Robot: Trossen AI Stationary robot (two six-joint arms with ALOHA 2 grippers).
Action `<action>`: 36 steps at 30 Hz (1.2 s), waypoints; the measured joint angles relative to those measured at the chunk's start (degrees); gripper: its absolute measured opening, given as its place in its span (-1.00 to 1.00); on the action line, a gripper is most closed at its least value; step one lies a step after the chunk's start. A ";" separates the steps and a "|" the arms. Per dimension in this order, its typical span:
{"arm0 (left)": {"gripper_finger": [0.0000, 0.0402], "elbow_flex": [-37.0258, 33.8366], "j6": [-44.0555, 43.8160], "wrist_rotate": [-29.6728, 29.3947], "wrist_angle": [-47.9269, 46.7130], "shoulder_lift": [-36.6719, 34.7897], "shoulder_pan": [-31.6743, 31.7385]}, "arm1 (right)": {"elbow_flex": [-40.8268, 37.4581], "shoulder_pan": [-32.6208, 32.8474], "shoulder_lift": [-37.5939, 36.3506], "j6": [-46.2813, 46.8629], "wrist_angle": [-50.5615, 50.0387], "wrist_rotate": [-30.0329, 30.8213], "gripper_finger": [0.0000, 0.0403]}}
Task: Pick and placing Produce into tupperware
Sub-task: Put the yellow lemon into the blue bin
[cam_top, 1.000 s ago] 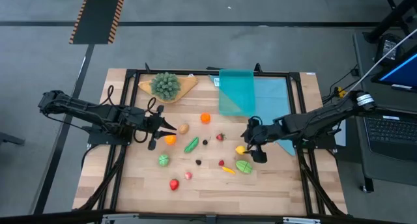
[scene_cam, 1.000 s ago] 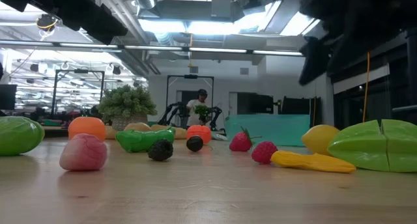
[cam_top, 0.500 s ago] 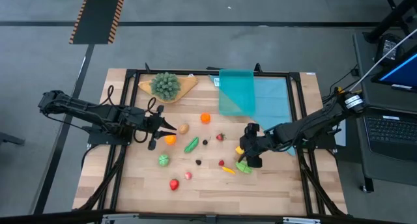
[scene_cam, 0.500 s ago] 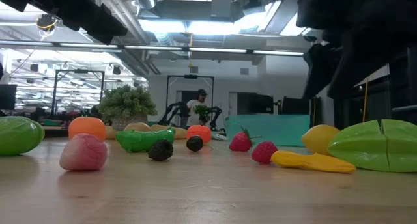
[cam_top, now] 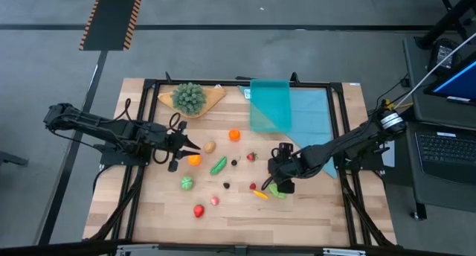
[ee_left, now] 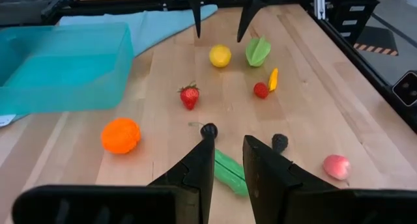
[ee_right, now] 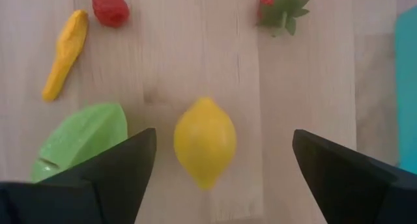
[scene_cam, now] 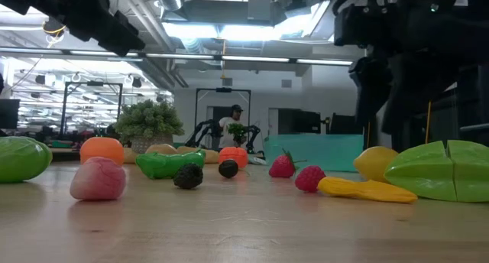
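Produce: scattered loose over the middle of the bench (cam_top: pixel 149 211); none lies in the tupperware (cam_top: pixel 269 106), which stands at the far side on a light-blue cloth (cam_top: pixel 312 107).
Lemon (ee_right: pixel 204 142): centred between the fingers of the right tool (cam_top: pixel 278 176), with the green star fruit (ee_right: pixel 85 136) just beside one finger and the yellow pepper (ee_right: pixel 64 51) near.
Right tool: fingers spread wide, holding nothing, hovering over the lemon.
Left tool (ee_left: pixel 228 160): nearly closed, empty, above the orange fruit left of the green pea pod (ee_left: pixel 229 175).
Risk 1: the near finger may come down on the star fruit and shove it aside.
Risk 2: the smooth, rounded lemon may roll or squirt out as the fingers close.
Change: the right tool has come lower and turned, still over the lemon; the left arm has stayed put.
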 joint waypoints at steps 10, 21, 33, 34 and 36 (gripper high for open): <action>-0.63 0.00 0.02 0.00 -0.51 0.00 -0.01 | -0.02 -0.02 0.00 -1.49 2.46 -0.04 0.79; -0.63 0.00 0.02 0.00 -0.49 0.00 0.00 | -0.07 -0.07 -0.02 -0.30 8.30 -0.03 0.79; -0.63 0.00 0.02 0.00 -0.49 0.00 -0.02 | -0.11 -0.13 0.11 3.19 3.04 -0.03 0.79; -0.63 0.00 0.02 0.00 -0.49 0.00 0.00 | -0.11 -0.13 0.22 3.19 2.98 -0.03 0.79; -0.63 0.00 0.02 0.00 -0.49 0.00 -0.02 | -0.11 -0.13 0.41 3.12 2.56 -0.04 0.79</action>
